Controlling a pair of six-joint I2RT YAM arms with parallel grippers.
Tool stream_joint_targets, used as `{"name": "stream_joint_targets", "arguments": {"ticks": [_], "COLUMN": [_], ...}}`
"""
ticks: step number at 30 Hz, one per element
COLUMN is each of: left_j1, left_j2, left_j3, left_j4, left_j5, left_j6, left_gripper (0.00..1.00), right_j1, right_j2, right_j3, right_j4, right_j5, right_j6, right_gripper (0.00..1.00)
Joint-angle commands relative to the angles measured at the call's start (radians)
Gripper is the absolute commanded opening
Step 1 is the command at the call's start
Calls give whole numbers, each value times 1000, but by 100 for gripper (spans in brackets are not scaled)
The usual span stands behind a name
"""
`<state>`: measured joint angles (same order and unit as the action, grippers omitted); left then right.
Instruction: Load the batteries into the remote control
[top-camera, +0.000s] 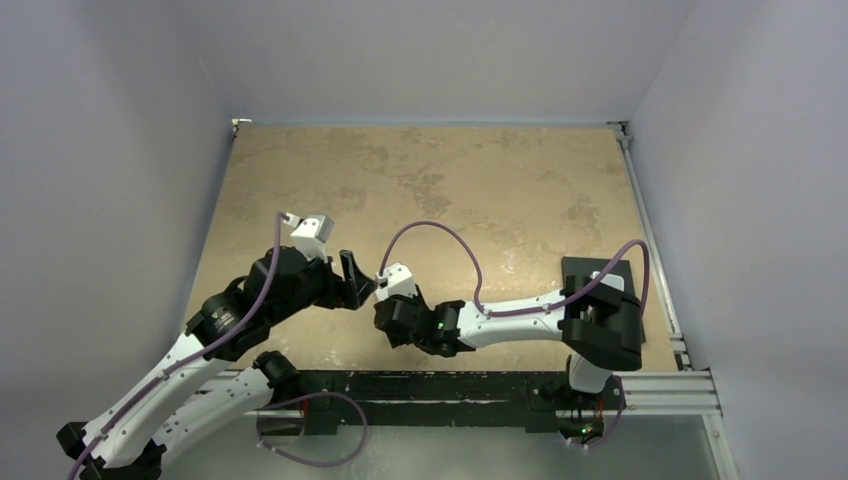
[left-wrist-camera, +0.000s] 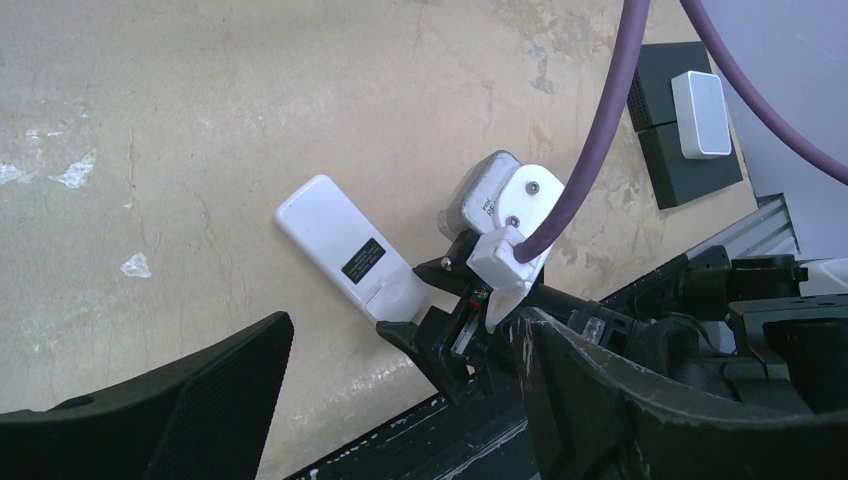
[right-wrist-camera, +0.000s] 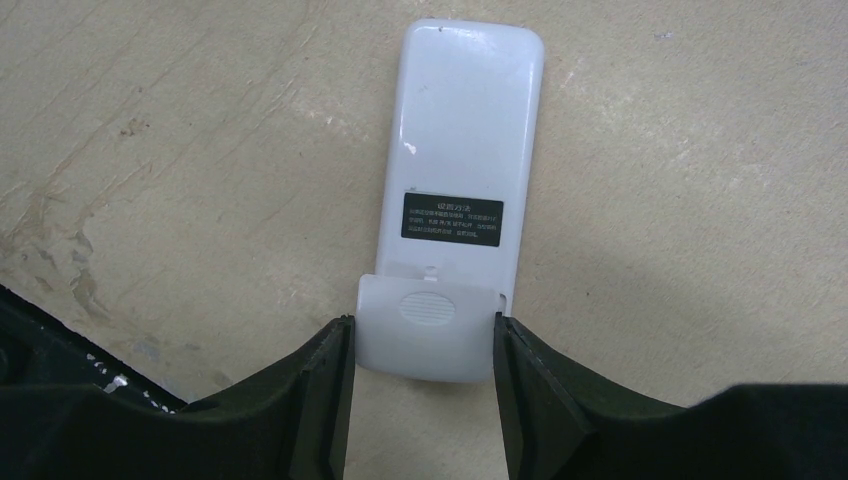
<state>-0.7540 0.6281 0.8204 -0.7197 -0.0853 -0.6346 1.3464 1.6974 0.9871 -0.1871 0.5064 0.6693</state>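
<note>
The remote control (right-wrist-camera: 465, 130) lies back up on the tan table, white with a black label; it also shows in the left wrist view (left-wrist-camera: 340, 240). My right gripper (right-wrist-camera: 422, 345) is shut on the small white square cover piece (right-wrist-camera: 428, 335) at the remote's near end, one finger touching each side. The cover sits shifted partly off the remote's end. My left gripper (left-wrist-camera: 400, 420) is open and empty, held well above the table beside the right gripper (left-wrist-camera: 435, 325). In the top view both grippers meet near the front middle of the table (top-camera: 365, 285). No batteries are in view.
A pale grey rectangular block (left-wrist-camera: 700, 113) rests on dark square pads (left-wrist-camera: 690, 160) at the right side of the table. The black front rail (top-camera: 420, 385) runs along the near edge. Purple cables arc over both arms.
</note>
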Motion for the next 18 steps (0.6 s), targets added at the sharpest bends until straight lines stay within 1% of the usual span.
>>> {"name": "stream_joint_targets", "arguments": {"ticks": [1, 18], "left_j1": [-5, -3], "left_j2": [-4, -5], "left_j3": [2, 3], "left_j4": [27, 26], "left_j5": [5, 4], "left_j6": [5, 4], "left_gripper": [81, 81], "right_j1": [3, 5], "right_j2": [-2, 24], "right_j3": [22, 22], "right_j4": [-1, 4], "right_j5": [37, 38], "right_j6": [-2, 4], "right_gripper": [35, 35]}}
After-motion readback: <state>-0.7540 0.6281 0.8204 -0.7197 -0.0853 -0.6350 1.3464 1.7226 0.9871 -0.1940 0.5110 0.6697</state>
